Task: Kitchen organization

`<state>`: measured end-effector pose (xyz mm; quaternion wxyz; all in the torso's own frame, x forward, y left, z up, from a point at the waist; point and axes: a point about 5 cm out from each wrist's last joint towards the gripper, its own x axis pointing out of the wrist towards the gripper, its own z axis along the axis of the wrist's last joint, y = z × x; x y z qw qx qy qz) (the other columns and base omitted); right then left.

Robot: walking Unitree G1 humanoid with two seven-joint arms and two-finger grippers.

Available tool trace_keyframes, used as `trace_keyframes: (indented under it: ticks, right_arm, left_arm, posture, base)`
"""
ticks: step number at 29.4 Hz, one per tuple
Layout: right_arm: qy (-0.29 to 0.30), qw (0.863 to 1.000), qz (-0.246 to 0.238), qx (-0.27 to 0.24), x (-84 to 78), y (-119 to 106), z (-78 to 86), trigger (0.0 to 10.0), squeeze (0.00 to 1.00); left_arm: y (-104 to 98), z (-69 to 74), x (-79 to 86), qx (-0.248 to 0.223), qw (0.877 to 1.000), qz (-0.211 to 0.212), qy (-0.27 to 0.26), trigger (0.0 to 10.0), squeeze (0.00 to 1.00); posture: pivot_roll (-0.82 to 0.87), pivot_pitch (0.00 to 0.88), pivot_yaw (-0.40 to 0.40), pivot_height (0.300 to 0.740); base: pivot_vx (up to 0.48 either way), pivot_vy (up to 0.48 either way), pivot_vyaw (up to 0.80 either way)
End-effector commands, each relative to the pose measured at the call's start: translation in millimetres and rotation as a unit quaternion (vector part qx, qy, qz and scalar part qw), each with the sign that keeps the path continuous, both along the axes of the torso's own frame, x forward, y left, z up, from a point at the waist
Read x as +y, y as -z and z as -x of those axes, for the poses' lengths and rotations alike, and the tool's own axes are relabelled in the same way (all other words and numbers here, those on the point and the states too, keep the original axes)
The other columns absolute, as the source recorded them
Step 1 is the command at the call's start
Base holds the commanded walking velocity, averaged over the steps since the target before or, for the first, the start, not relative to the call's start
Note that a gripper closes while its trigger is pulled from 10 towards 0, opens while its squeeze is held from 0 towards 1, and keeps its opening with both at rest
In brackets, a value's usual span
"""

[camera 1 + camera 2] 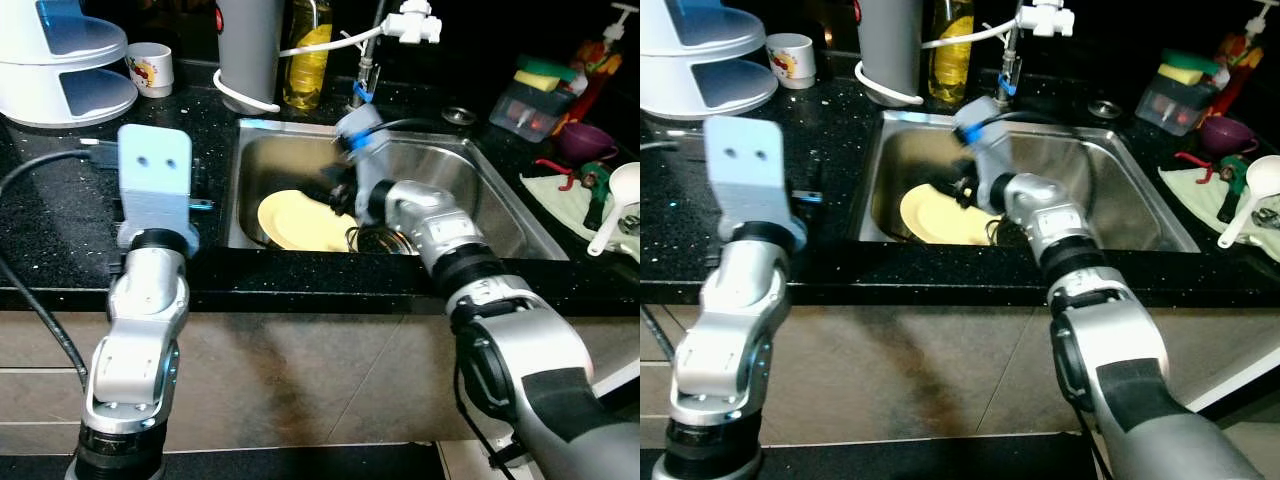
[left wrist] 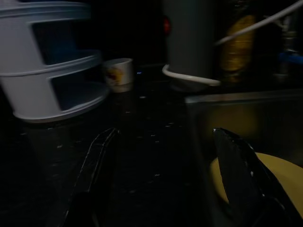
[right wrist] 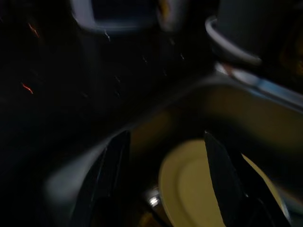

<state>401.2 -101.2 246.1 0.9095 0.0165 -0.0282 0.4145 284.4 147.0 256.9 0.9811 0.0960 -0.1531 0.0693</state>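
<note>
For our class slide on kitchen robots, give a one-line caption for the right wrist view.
Right gripper with open jaws poised over the round pale-yellow plate inside the stainless-steel sink.

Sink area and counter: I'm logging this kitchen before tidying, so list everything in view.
Plate: 1, yellow, in the sink.
Sink: 1, steel, set in the black counter.
Tiered rack: 1, white, counter far left.
Cup: 1, white, beside the rack.
Bottle: 1, yellow, behind the sink.
Ladle: 1, white, counter right.
Bowl: 1, purple, counter right.
Left gripper: open, over the counter left of the sink.
Right gripper: open, over the plate.
</note>
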Motion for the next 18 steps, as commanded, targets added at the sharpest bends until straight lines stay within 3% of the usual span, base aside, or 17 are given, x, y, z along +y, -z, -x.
trace_keyframes:
  ticks: [1,3,4,6,8,10,11,12,18]
  right_arm:
    - [-0.036,0.996,-0.086,-0.003,-10.9,-7,8.7,10.0,0.0]
    - [-0.036,0.996,-0.086,-0.003,-10.9,-7,8.7,10.0,0.0]
    - [-0.064,0.989,-0.132,-0.007,-15.7,-9,16.3,10.0,0.0]
    - [-0.086,0.987,-0.132,-0.03,-21.9,7,35.7,10.0,0.0]
    - [-0.09,0.986,-0.133,-0.035,-22.6,12,42.0,10.0,0.0]
    - [-0.068,0.977,-0.198,-0.045,-27.2,14,50.7,10.0,0.0]
    - [-0.068,0.977,-0.198,-0.045,-27.2,14,50.7,10.0,0.0]
    - [-0.012,0.964,-0.262,-0.036,-32.9,18,50.3,10.0,0.0]
    - [0.023,0.957,-0.29,0.002,-34.8,31,59.9,10.0,0.0]
  left_arm:
    - [2,-3.2,-8.5,0.003,1.0,0.001,0.022,10.0,0.0]
    - [2,-3.2,-8.5,0.003,1.0,0.001,0.022,10.0,0.0]
    - [3,-4.7,-11.1,0.003,1.0,0.001,0.031,10.0,0.0]
    - [4,-6.4,-25.1,0.004,0.996,0.013,0.086,10.0,0.0]
    - [4,-6.9,-29.0,0.004,0.994,0.023,0.103,10.0,0.0]
    - [7,-6.6,-34.9,0.009,0.992,0.026,0.124,10.0,0.0]
    - [7,-6.6,-34.9,0.009,0.992,0.026,0.124,10.0,0.0]
    - [11,-6.2,-37.1,0.015,0.991,0.028,0.132,10.0,0.0]
    - [18,-2.1,-43.8,0.024,0.987,0.026,0.158,10.0,0.0]
  posture:
    - [0.11,0.0,-0.077,0.74]
    - [0.11,0.0,-0.077,0.74]
    - [0.09,0.0,-0.068,0.74]
    - [0.07,0.0,-0.055,0.74]
    - [0.06,0.0,-0.052,0.74]
    - [0.05,0.0,-0.041,0.74]
    - [0.05,0.0,-0.041,0.74]
    - [0.04,0.0,-0.041,0.74]
    - [0.03,0.0,-0.039,0.74]
  base:
    - [0.0,0.0,0.0]
    - [0.0,0.0,0.0]
    - [0.0,0.0,0.0]
    - [0.0,0.0,0.0]
    - [0.0,0.0,0.0]
    - [0.0,0.0,0.0]
    - [0.0,0.0,0.0]
    - [0.0,0.0,0.0]
    - [-0.126,0.0,0.0]
